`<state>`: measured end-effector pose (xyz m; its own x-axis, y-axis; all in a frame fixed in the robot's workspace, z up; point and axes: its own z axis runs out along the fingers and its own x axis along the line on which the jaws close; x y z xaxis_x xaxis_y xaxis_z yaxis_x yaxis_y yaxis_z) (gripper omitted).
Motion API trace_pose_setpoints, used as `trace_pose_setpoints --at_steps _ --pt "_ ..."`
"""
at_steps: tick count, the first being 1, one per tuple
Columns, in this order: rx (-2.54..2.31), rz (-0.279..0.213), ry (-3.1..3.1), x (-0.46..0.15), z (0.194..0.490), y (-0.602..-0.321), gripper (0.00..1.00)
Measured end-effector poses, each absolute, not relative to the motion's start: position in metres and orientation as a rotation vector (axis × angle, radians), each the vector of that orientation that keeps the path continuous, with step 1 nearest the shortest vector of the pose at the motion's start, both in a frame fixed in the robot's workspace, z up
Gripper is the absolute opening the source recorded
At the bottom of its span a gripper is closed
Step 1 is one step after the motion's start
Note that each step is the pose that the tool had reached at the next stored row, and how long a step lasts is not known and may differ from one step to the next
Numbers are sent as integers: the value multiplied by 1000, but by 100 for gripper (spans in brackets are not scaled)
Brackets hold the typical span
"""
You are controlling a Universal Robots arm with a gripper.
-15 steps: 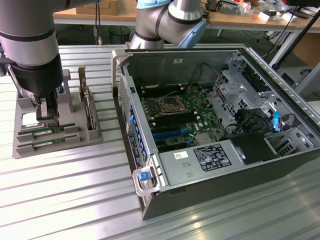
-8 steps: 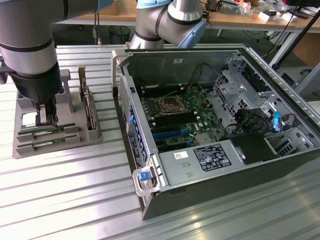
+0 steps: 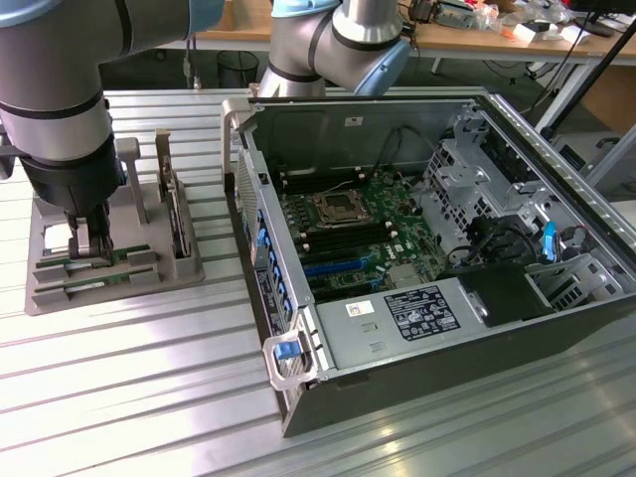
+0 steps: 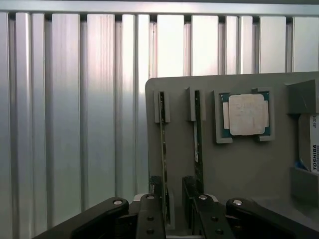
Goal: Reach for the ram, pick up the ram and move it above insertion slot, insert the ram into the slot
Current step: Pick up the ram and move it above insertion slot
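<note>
Wrist view:
- Ribbed metal worktop (image 4: 75,124) carries a grey fixture tray (image 4: 249,169).
- Two green sticks stand on edge in parallel holders on the tray.
- The ram (image 4: 163,139) is the stick farther from the processor chip (image 4: 246,114). The second stick (image 4: 198,134) stands between the ram and that chip.
- The chip sits flat in its own square recess.
- At the tray's far side, the labelled edge of a hard drive (image 4: 313,144) shows.
- The end effector (image 4: 172,191) is partly open, and its two dark fingers (image 4: 155,194) straddle the near end of the ram.
- The gap between the fingers is much broader than the stick. One finger is close beside the ram, but I cannot tell whether they touch.
- The other finger stands between the two sticks.
- Nothing is gripped, and the ram is seated in its holder.

Exterior view:
- The arm (image 3: 60,119) comes down over the tray at the exterior view's left, with the end effector low among the stick holders.
- An open computer case (image 3: 447,368) lies on the worktop to the exterior view's right, just beside the tray.
- Inside the case is the motherboard (image 3: 397,229), with the square metal processor socket (image 3: 333,209) near its middle.
- The slot (image 3: 320,180) belongs to the long black sockets flanking that processor socket. I cannot tell which one of them it is.
- Blue sockets (image 3: 333,266) lie nearer the case's front wall.
- The ram is well apart from the slot, over on the tray outside the case.
</note>
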<state>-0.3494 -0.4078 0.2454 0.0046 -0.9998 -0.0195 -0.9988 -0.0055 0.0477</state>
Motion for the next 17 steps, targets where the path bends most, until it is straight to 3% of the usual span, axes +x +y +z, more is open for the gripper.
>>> trace_pose_setpoints --at_steps 17 --pt "2245 -73 -2166 -358 210 -414 30"
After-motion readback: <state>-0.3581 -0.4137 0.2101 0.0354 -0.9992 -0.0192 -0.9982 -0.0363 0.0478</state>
